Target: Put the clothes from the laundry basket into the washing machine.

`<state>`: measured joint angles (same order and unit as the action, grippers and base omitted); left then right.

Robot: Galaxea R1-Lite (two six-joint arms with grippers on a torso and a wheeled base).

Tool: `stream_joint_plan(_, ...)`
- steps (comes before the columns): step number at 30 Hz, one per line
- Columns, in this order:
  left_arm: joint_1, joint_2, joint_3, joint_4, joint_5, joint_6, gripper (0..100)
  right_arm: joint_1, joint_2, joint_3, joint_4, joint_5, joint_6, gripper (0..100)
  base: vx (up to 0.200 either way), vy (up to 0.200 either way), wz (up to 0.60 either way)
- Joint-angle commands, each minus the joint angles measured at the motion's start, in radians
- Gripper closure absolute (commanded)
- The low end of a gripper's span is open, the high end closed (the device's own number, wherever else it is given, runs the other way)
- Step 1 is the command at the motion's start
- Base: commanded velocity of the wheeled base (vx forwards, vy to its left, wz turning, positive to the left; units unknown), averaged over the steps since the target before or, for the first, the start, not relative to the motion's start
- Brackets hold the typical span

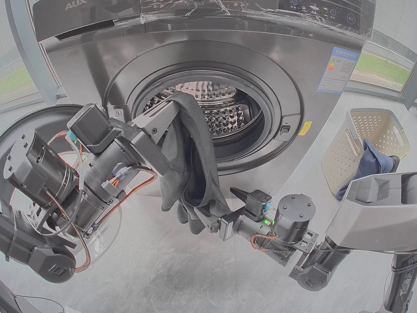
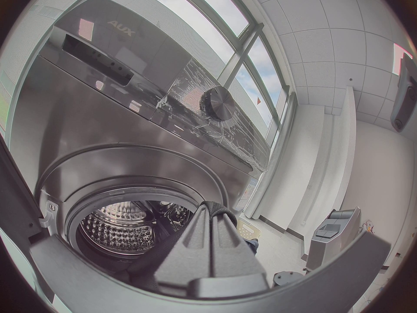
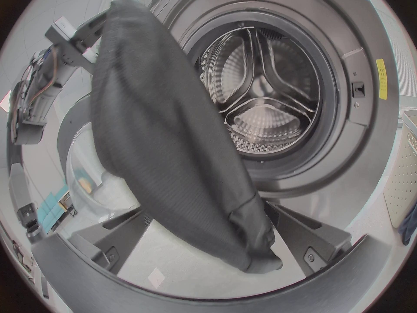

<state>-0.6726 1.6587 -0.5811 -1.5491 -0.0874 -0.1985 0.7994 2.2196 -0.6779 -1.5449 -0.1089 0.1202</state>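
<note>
Jaws of left gripper (image 2: pixel 211 211) clamp dark garment (image 3: pixel 173 153); right gripper (image 3: pixel 208 227) spread wide.

The floor (image 1: pixel 173 274) was pale grey and smooth, faintly streaked, with a dull sheen. Tall windows (image 2: pixel 243 48) in grey frames rose to a ceiling (image 2: pixel 339 35) of white square panels. Daylight came in through them. Blue sky and cloud showed in the upper panes, and a strip of grass (image 1: pixel 378 68) lay outside, low down. The side wall (image 2: pixel 382 174) was plain white, with a white pillar (image 2: pixel 347 153) beside it.
</note>
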Motion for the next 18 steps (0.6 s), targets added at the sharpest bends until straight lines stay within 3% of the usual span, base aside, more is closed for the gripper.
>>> stream_joint_plan(1, -0.002, -0.004, 0.0, 0.0, 0.0, 0.001, 100, -0.042, 0.088, -0.117, 0.0, 0.005, -0.007, 0, 0.0, 0.0, 0.0)
stream_joint_plan(18, -0.007, -0.017, 0.001, 0.0, 0.0, -0.001, 100, -0.025, 0.285, -0.362, 0.002, 0.037, -0.04, 0, 0.0, 0.0, 0.0)
